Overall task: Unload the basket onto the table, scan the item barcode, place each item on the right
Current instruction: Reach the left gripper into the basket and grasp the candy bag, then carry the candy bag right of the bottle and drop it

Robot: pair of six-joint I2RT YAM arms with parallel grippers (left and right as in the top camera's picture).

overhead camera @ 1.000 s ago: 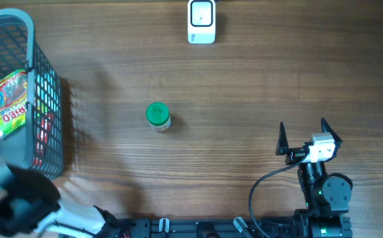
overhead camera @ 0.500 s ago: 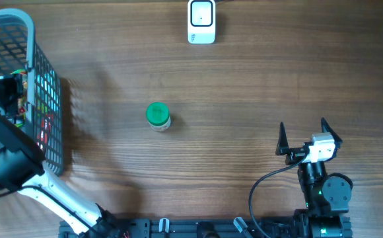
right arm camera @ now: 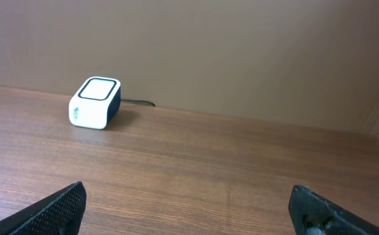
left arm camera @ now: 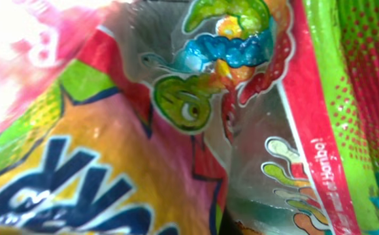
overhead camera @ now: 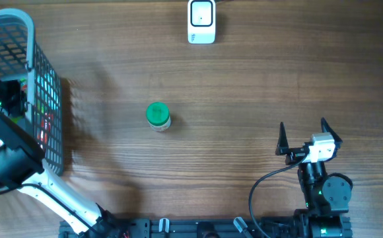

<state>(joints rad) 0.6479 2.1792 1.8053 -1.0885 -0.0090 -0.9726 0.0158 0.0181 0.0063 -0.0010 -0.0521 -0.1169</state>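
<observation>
My left gripper [overhead camera: 9, 99] is down inside the grey wire basket [overhead camera: 48, 132] at the far left, with its arm covering what lies there. The left wrist view is filled by glossy candy bags pressed close: an orange and pink one with dark blue letters [left arm camera: 104, 163] and a clear one with gummy pictures [left arm camera: 268, 143]. The gripper's fingers are hidden there; it is shut, and whether a bag is caught between them does not show. No barcode is visible. The white barcode scanner [overhead camera: 201, 21] [right arm camera: 95, 103] stands at the table's far edge. My right gripper [overhead camera: 303, 127] [right arm camera: 189, 212] rests open at the near right, holding nothing.
A small jar with a green lid [overhead camera: 157, 116] stands upright near the table's middle, apart from both arms. The scanner's cable runs off behind it. The basket's tall mesh walls surround the left gripper.
The left arm came down into the basket, hiding the candy bag seen there before, and its jaws closed. The right arm, the jar and the scanner have not moved.
</observation>
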